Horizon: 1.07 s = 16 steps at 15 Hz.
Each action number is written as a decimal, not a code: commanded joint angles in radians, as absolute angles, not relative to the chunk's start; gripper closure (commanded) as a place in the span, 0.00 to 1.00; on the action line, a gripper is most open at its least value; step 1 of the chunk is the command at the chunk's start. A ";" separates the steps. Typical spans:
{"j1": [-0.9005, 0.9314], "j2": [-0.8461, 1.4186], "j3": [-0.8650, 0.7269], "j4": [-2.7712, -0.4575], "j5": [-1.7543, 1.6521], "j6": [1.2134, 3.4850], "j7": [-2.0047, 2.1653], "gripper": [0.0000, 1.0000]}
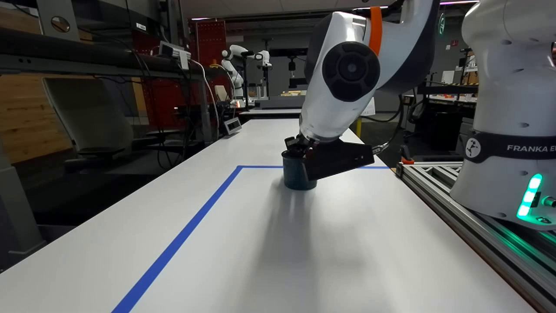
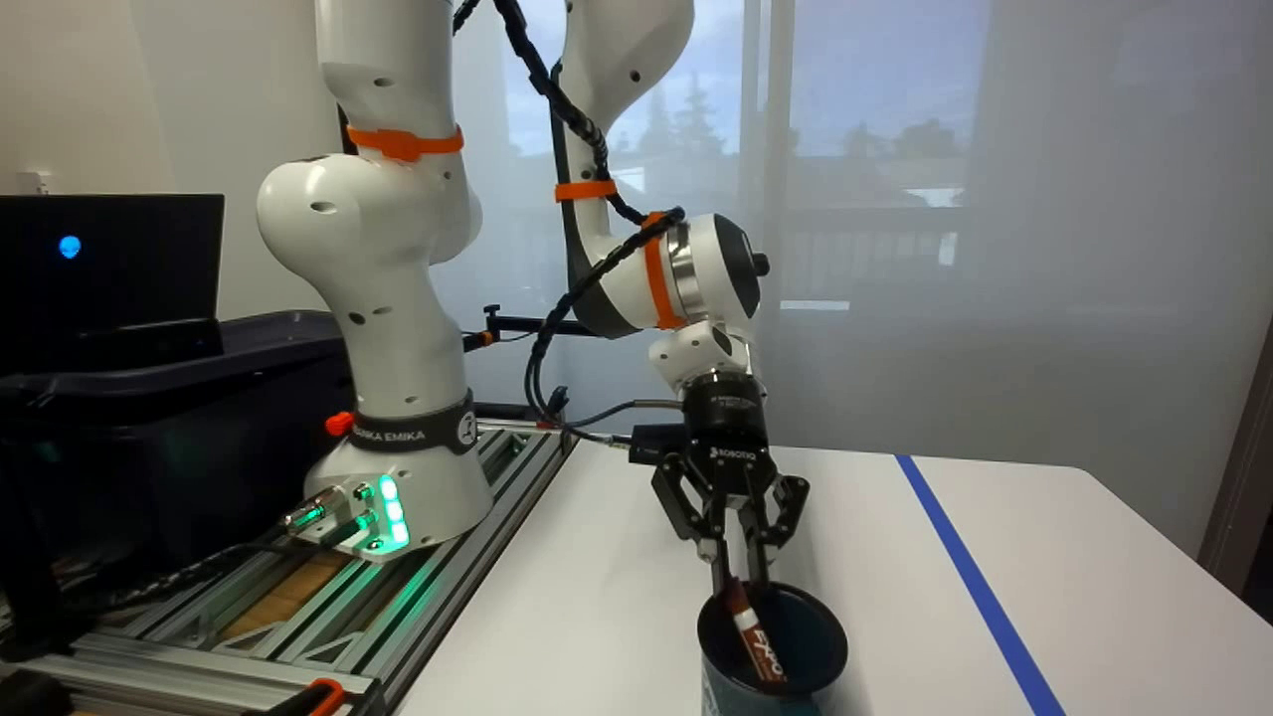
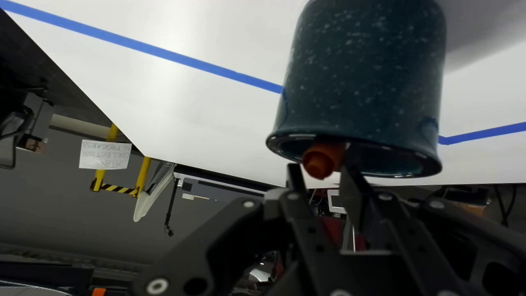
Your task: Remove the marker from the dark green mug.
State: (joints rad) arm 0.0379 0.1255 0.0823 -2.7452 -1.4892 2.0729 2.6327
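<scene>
On white table [image 2: 617, 617]: dark green mug [image 3: 365, 74], upright, marker [image 2: 759, 646] leaning inside it, reddish-brown end up at rim. Gripper [image 2: 741, 586] over mug, fingertips at opening; narrow gap between fingers, marker's end showing between them in wrist view. Cannot tell whether pinched or loose. Blue tape [image 2: 965, 567] runs along table.

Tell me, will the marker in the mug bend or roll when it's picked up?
The marker is probably stiff: it leans straight inside the dark green mug. It's likely light, being slim beside the mug. Its end looks round in the wrist view, so it might roll if dropped.
</scene>
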 commanded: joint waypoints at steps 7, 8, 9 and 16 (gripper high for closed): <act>0.070 0.140 0.102 -2.745 -1.541 2.059 2.699 0.69; 0.069 0.143 0.102 -2.745 -1.548 2.060 2.705 0.75; 0.069 0.147 0.102 -2.745 -1.556 2.062 2.712 0.73; 0.066 0.179 0.104 -2.745 -1.598 2.066 2.748 0.92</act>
State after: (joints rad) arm 0.0602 0.1603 0.0997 -2.7452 -1.5674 2.0719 2.7042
